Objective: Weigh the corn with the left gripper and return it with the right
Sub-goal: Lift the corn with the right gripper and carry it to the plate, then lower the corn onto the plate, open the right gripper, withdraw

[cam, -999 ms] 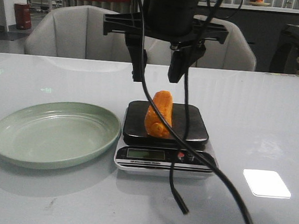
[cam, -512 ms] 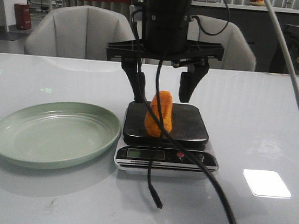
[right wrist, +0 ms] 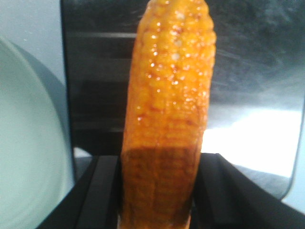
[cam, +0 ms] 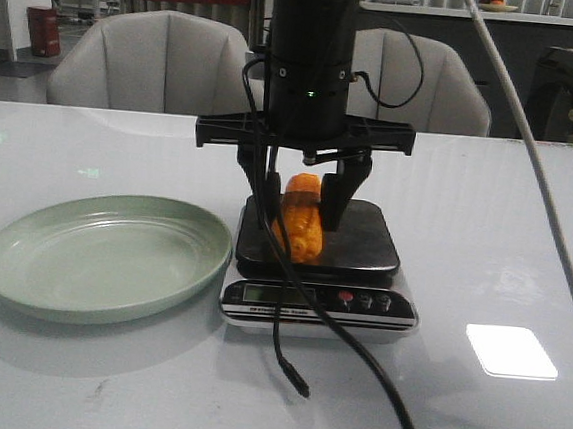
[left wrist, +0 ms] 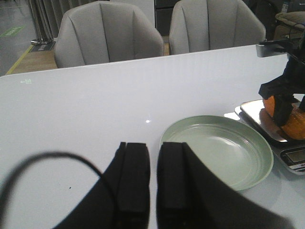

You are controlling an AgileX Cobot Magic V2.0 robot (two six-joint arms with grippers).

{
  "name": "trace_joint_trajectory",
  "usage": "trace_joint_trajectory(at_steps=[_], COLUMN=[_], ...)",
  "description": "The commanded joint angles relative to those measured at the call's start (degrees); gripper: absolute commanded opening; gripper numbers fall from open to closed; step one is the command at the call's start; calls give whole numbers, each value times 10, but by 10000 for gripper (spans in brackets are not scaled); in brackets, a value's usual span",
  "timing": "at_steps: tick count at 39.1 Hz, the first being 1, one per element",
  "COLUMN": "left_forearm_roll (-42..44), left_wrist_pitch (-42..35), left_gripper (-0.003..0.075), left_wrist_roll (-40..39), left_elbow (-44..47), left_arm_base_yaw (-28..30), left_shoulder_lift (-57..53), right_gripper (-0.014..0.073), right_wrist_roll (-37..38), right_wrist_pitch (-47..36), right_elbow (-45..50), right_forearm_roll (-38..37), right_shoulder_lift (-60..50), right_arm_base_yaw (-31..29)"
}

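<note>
One corn (cam: 301, 219) on scale (cam: 364, 249); R gripper (cam: 296, 200) jaws closed on it. Return step; next: lift, carry left to plate (cam: 102, 259). L gripper (left wrist: 152, 176) nearly shut, empty.

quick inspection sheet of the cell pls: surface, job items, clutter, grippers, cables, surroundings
Surface: white glossy table, window glare patch at front right.
Job's things: corn lying on the scale platform; green plate empty, left of the scale.
Clutter: nothing seen.
Grippers: right gripper down over the scale, fingers either side of the corn, closed on it; left gripper shut, away from the scale, holding nothing.
Cables: black cable hangs across the scale display.
Surroundings: grey chairs behind the table.
</note>
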Motion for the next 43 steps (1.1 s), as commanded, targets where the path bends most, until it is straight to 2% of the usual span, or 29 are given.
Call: trace_joint_trajectory(at_steps=[1,8,16,21,26,31,39,43], left_forearm_roll=[6,6,6,6,6,6,6,6], left_wrist_pitch=[-38,-39,-39,-39,-39,-36,-36,-36], left_gripper=[144,144,144,144,144,144,144,144], left_wrist_roll=[-6,-6,-6,-6,-6,-6,-6,-6], left_elbow=[-14,-14,-14,-14,-14,-14,-14,-14], left_arm_base_yaw=[-1,-1,-1,-1,-1,-1,-1,-1], left_shoulder_lift=[3,3,3,3,3,3,3,3], right_gripper=[139,139,159,250,437,584,595,595], right_wrist_roll=[0,-4,-4,-4,-4,-4,-7,-43], right_wrist_pitch=[-12,-39,-98,-127,-135,-143,-145,-135], right_elbow=[-44,-96,-100,-100,-106,-108,-141,-157], right_forearm_roll=[31,74,83,84,84,84,81,80], right_shoulder_lift=[-34,-33,-14,11,37,43,19,-8], right_arm_base_yaw=[0,26,73,99,110,111,90,77])
